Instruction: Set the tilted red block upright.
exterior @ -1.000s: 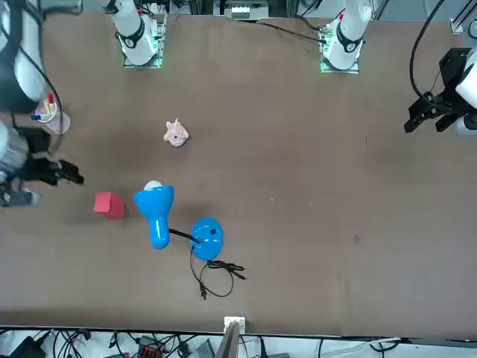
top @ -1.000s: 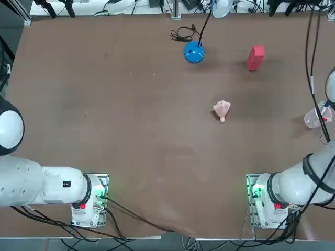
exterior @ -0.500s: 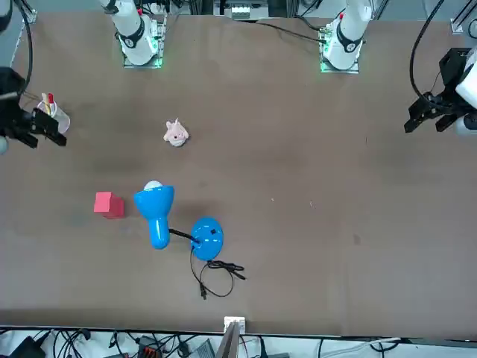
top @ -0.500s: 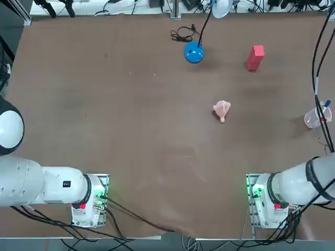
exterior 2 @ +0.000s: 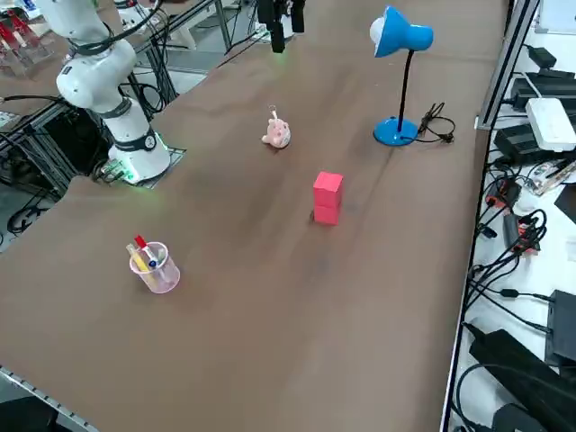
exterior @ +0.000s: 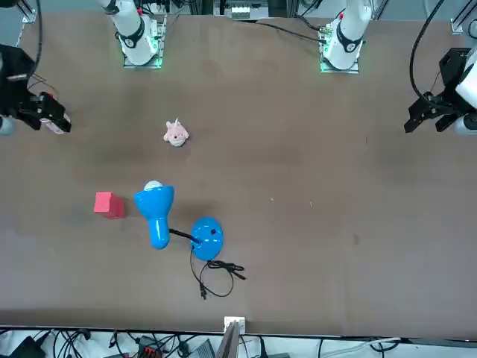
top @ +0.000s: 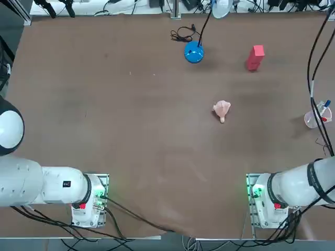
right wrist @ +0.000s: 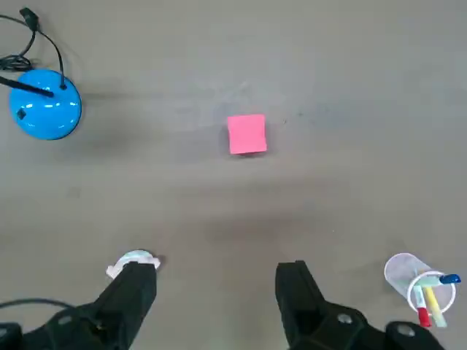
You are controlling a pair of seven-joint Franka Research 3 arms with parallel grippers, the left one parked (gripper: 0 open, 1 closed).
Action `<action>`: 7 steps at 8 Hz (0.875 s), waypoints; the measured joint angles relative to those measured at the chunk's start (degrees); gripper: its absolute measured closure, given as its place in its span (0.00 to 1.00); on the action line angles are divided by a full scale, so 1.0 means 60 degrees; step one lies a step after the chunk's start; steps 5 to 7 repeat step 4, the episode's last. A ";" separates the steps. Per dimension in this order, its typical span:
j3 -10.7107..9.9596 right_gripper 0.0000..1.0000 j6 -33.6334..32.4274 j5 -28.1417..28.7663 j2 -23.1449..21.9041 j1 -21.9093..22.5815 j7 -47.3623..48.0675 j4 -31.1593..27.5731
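Right jaws (right wrist: 217, 268) apart, nothing between them. Block (right wrist: 246, 134) on worktop (right wrist: 328, 189), beyond their tips and untouched; reads as upright, resting on its own base. I judge the jaws' clearance guards against knocking it.

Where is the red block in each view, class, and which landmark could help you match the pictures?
Top view: upper right, right of the blue lamp base.
Front view: left of centre, left of the lamp.
Right side view: just above centre, below and left of the lamp base.
Wrist view: the red block lies between lamp base and pen cup.
Shared landmark: the round blue lamp base.
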 joint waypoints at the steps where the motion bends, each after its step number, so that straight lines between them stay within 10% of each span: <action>1: 0.0005 0.00 -0.0058 -0.0042 -0.0001 0.0120 0.0101 -0.0006; 7: -0.0140 0.00 -0.0211 -0.0049 -0.0059 0.0012 -0.0167 0.0000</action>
